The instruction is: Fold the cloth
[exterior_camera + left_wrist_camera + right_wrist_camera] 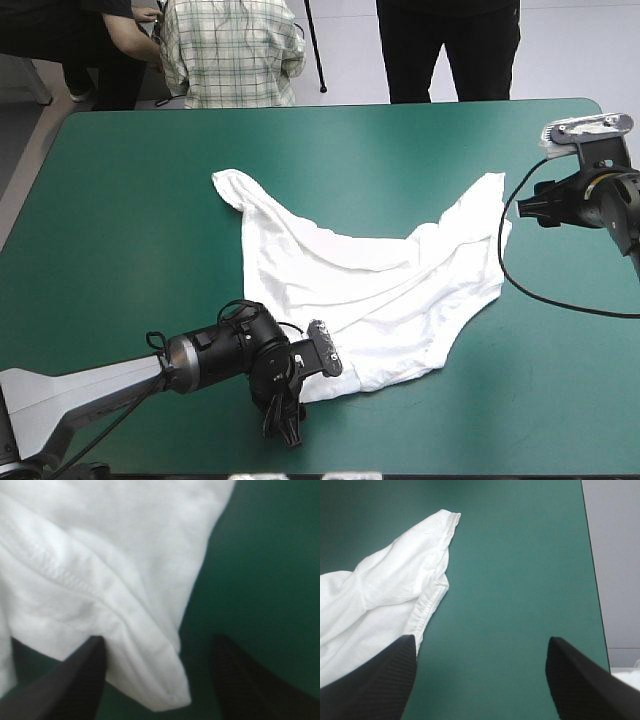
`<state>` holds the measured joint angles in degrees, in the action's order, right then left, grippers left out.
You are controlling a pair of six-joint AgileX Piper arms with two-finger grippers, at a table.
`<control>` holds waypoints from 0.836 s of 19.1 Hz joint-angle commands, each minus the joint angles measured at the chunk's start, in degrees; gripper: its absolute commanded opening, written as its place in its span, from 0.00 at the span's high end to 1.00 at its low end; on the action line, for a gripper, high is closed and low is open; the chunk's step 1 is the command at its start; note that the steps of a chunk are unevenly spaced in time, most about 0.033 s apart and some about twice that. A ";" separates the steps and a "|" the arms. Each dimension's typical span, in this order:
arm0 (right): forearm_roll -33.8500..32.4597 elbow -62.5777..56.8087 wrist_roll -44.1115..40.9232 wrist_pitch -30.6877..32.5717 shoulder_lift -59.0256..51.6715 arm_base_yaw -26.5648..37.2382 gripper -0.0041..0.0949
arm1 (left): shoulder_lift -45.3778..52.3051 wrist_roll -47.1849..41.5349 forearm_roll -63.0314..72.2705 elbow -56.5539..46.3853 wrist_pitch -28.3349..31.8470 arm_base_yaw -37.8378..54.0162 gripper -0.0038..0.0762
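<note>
T-shirt lies rumpled, partly spread, mid-tabletop on the teal-green cover; one twisted end reaches toward the far left. Left jaws stand open at the shirt's near corner; a hemmed fold lies between them, not pinched. Right jaws stand wide open over bare cover just beside the far right corner, holding nothing. Left arm hides part of the near corner in the high view; the left wrist view shows the shirt only in part.
</note>
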<state>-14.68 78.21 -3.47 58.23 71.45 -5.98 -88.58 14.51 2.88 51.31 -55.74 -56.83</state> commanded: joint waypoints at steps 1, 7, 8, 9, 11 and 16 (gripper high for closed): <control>0.32 1.46 0.11 -3.03 2.17 0.39 0.29 | -2.55 0.34 5.86 -0.79 2.65 -0.24 0.73; 4.51 1.57 0.01 -4.15 15.45 0.50 0.30 | -2.14 0.24 10.81 -0.79 1.07 -0.24 0.96; 5.06 1.57 0.01 -4.52 17.16 0.50 0.30 | -1.89 0.24 11.12 -0.79 1.08 -0.24 0.96; 5.24 1.57 0.01 -5.03 20.55 0.50 0.30 | -1.14 -0.32 11.58 -0.67 1.08 -0.24 0.96; 7.14 1.57 -0.35 -5.39 24.76 1.67 0.30 | 0.51 -0.33 12.82 -0.67 1.16 -0.24 0.96; 12.81 1.57 1.04 -6.62 31.08 4.40 0.32 | 4.00 -2.97 13.06 -0.67 1.18 -0.24 0.96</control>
<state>-2.68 78.21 -3.41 53.03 104.13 -2.23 -86.38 12.76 11.15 50.54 -53.49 -56.19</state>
